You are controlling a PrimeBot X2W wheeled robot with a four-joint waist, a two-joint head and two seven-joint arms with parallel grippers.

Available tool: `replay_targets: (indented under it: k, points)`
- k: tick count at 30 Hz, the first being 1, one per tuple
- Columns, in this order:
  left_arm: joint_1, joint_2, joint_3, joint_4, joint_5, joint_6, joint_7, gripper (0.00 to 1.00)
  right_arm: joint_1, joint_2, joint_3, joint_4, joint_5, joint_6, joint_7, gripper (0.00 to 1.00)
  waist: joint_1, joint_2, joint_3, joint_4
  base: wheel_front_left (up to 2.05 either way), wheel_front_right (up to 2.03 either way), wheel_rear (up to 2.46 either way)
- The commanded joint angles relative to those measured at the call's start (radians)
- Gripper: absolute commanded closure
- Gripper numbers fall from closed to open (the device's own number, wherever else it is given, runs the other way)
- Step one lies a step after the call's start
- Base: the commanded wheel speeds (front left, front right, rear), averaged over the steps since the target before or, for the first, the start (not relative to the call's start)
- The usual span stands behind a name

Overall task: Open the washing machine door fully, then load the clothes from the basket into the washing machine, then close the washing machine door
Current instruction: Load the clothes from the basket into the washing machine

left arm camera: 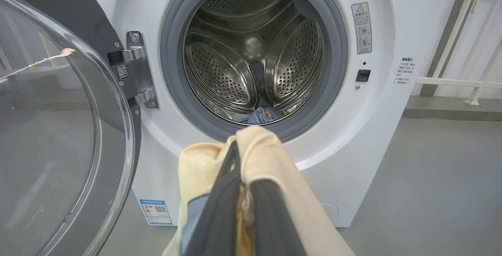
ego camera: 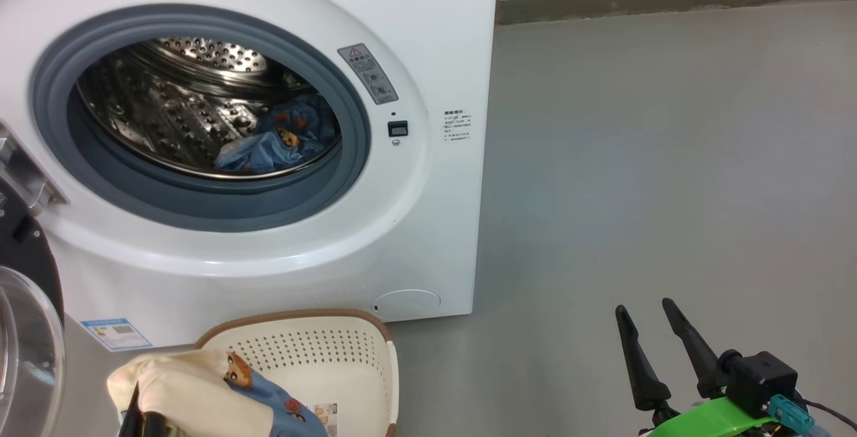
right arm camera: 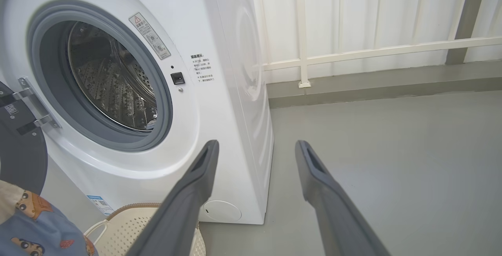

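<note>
The washing machine stands with its round mouth uncovered; the washing machine door is swung wide to the left on its hinge. A blue printed piece of the clothes lies in the steel drum. My left gripper is shut on a cream and blue garment, held above the basket and in front of the mouth. The cream perforated basket sits on the floor at the machine's base, its paper label showing. My right gripper hovers open and holds nothing, off to the right over the floor.
Bare grey floor stretches to the right of the machine. A white railing and a low skirting run along the back wall. The open door's glass bowl juts out at the left.
</note>
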Motion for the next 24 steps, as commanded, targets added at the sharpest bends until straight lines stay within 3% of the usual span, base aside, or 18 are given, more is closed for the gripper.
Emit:
replay_targets:
  k: [1,12,24]
  points:
    - [-0.03,0.004,0.03,-0.033,-0.013,0.008,-0.012,1.0,-0.008,-0.002,0.023,-0.028,0.0,0.002,0.001,0.0,0.0,0.0,0.002,0.0,0.0,0.0,0.0]
    - [-0.165,0.004,0.043,-0.056,-0.006,-0.015,-0.012,1.0,-0.022,-0.002,0.026,-0.037,0.018,0.002,-0.002,0.0,0.0,0.0,0.076,-0.015,0.0,0.0,0.0]
    - [-0.504,0.024,0.059,0.025,0.028,-0.045,-0.012,1.0,-0.09,-0.002,0.04,-0.054,0.031,0.002,-0.013,0.0,0.0,0.0,0.236,-0.039,0.0,0.0,0.0]
